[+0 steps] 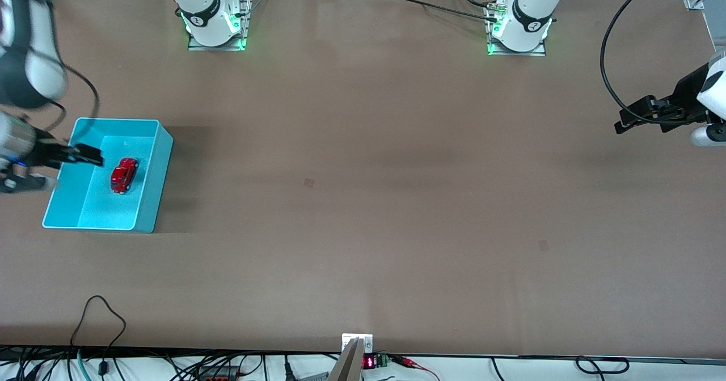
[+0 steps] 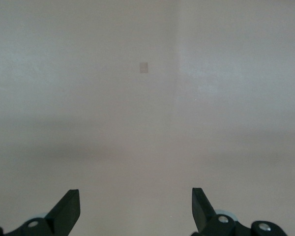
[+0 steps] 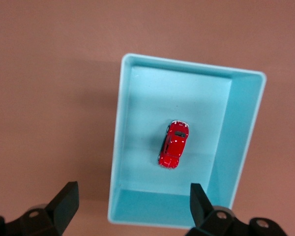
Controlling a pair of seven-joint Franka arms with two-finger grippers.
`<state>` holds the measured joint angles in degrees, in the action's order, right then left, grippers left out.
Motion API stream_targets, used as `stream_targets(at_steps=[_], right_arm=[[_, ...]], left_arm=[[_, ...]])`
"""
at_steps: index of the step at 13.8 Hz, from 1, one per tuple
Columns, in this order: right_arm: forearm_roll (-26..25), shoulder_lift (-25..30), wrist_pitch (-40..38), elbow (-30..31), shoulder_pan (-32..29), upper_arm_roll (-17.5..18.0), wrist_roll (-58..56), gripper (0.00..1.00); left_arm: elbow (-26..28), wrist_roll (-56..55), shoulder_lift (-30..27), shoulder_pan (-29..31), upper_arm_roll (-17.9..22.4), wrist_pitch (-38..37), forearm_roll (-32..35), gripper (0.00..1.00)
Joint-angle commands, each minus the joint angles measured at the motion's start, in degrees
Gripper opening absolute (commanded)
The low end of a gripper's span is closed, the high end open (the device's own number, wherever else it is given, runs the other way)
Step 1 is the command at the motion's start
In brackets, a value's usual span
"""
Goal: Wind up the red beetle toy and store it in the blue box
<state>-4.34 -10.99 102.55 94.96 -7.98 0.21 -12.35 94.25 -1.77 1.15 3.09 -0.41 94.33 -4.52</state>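
Note:
The red beetle toy (image 1: 124, 175) lies on the floor of the blue box (image 1: 148, 199), which stands toward the right arm's end of the table. In the right wrist view the toy (image 3: 173, 143) sits mid-box (image 3: 243, 123). My right gripper (image 1: 91, 155) is open and empty, up over the box's outer wall; its fingers (image 3: 65, 200) frame the box's near wall in the right wrist view. My left gripper (image 1: 627, 119) is open and empty over bare table at the left arm's end; its fingers (image 2: 68, 209) show only table below.
The brown table (image 1: 363, 199) carries nothing else. The arm bases (image 1: 215, 21) stand along its edge farthest from the front camera. Cables and a small display (image 1: 368, 362) lie off the edge nearest that camera.

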Motion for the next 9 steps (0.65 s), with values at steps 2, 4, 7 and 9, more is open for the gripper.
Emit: stream_targets(at_steps=[2,4,7,9], right_arm=[[0.29,4.55,-7.6,-3.73,0.07,0.76,-0.13,1.0],[0.2,7.72,-11.31,-4.61,2.18,0.5,0.48,1.0],[0.73,9.67,-14.04,-4.7,3.32,-0.47,0.48,1.0],[0.73,9.93,-14.05,-4.61,4.03,-0.74,0.57,1.0]], left_arm=[[-0.12,-0.34,-0.19,0.33,-0.29,0.33,0.92,1.0],[-0.12,-0.34,-0.27,0.33,-0.29,0.42,0.92,1.0],[0.14,-0.34,-0.45,0.16,-0.29,0.5,0.92,1.0],[0.41,-0.25,-0.54,-0.11,-0.38,1.81,1.61,1.0]])
